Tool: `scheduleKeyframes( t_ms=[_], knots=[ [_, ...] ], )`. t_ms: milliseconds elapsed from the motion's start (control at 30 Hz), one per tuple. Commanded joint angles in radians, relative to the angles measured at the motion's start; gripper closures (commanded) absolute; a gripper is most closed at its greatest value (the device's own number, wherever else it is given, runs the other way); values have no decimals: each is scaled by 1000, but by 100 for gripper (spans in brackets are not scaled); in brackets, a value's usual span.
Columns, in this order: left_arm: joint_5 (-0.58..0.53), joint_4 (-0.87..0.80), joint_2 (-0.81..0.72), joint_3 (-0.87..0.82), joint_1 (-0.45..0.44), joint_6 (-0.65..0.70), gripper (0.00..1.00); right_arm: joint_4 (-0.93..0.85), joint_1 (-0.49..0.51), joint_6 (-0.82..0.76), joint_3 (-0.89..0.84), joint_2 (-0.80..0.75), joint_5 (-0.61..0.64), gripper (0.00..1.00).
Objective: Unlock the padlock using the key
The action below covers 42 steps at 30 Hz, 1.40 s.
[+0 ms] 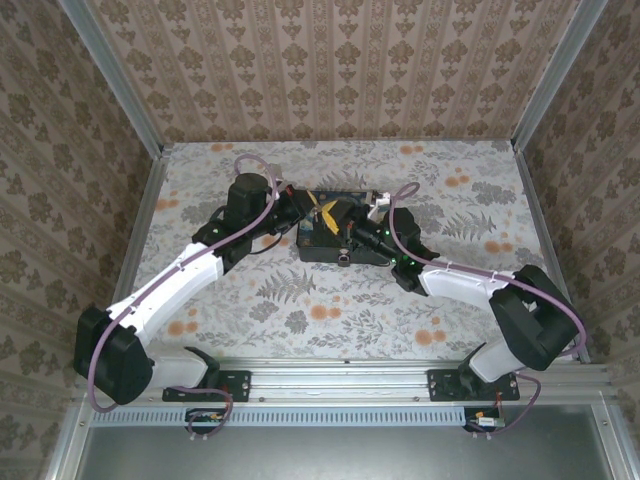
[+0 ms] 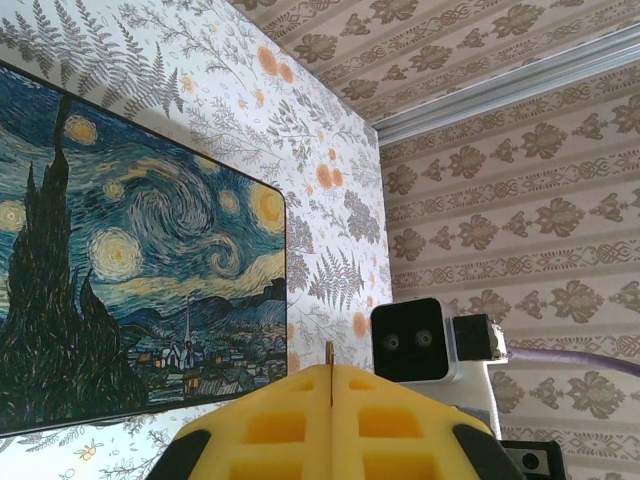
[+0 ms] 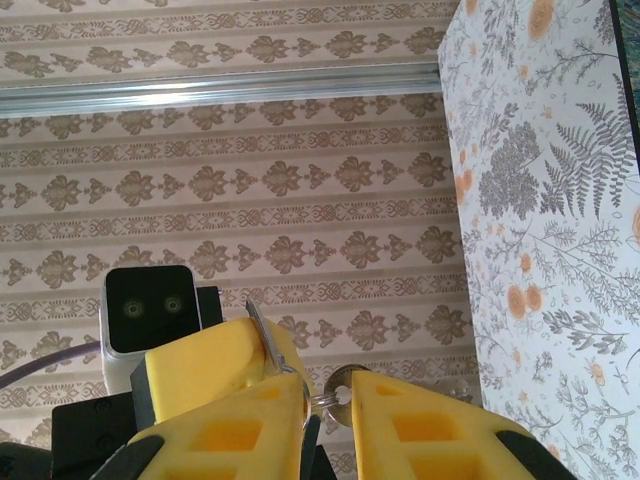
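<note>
Your left gripper (image 2: pixel 331 385) is clamped shut on the key (image 2: pixel 331 356), a thin flat metal sliver. It stands edge-on between soft yellow pads and points toward your right gripper (image 3: pixel 327 400), just beside it. That gripper is closing on a small round silvery piece (image 3: pixel 340 385); you cannot tell whether it is the padlock. Both hover over the black box (image 1: pixel 322 250) with its swirled painted lid, on the floral tabletop (image 1: pixel 300 300).

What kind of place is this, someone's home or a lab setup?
Probably a staged robot test booth, not a home: the left arm and right arm are bolted to an aluminium rail, and wallpapered panels in metal framing box in a floral tabletop.
</note>
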Motion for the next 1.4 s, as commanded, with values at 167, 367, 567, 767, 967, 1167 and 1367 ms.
scheduleKeyframes(
  t_ms=[167,367,567,767,967,1167,1367],
  knots=[
    [24,44,-9,-5,7,-20,100,126,4,39,42,22,-16,80],
    [26,62,-9,-13,12,-38,100,149,12,55,47,34,-26,80],
    [34,91,-12,-26,15,-62,100,190,15,80,49,53,-27,82],
    [47,126,-13,-42,22,-96,100,213,18,76,46,52,-24,88],
    [58,143,-9,-50,18,-111,100,243,17,24,22,31,-5,98],
    [58,80,-27,-60,32,-89,70,113,10,-106,-28,-72,42,100],
    [130,-94,-96,-55,123,8,41,-261,-39,-356,-20,-234,-33,100]
  ],
)
